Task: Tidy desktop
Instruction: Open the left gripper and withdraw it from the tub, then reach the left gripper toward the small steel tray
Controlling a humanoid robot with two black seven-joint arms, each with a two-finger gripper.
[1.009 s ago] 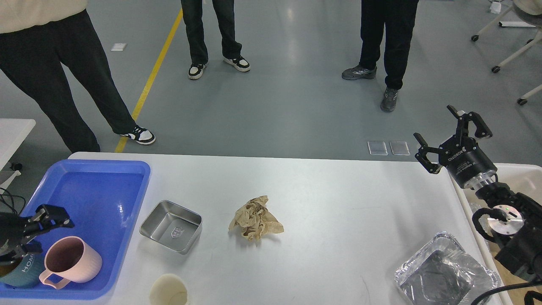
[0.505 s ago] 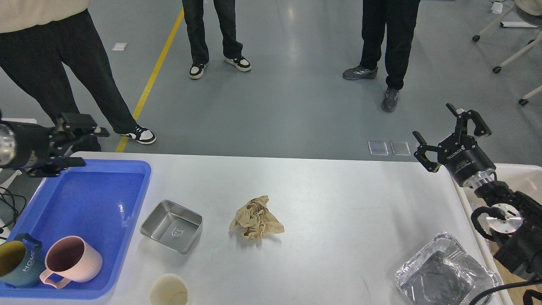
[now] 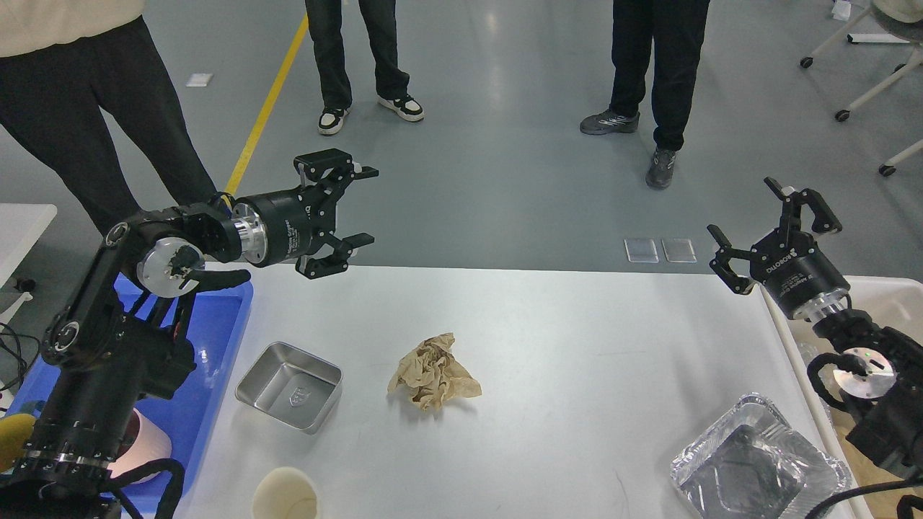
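Nearest me on the desktop (image 3: 577,346), a cream cup (image 3: 285,493) and foil tray (image 3: 757,468) wait, then the steel tin (image 3: 290,384) and crumpled paper (image 3: 431,371): four items left, I judge. Beyond, my left gripper (image 3: 351,207) and right gripper (image 3: 771,216) hang spread and empty.

Blue tray (image 3: 216,404) — pink mug and blue mug.

Black jointed arms with silver wrist rings, round silver joint caps, white lettering and looping black cables.
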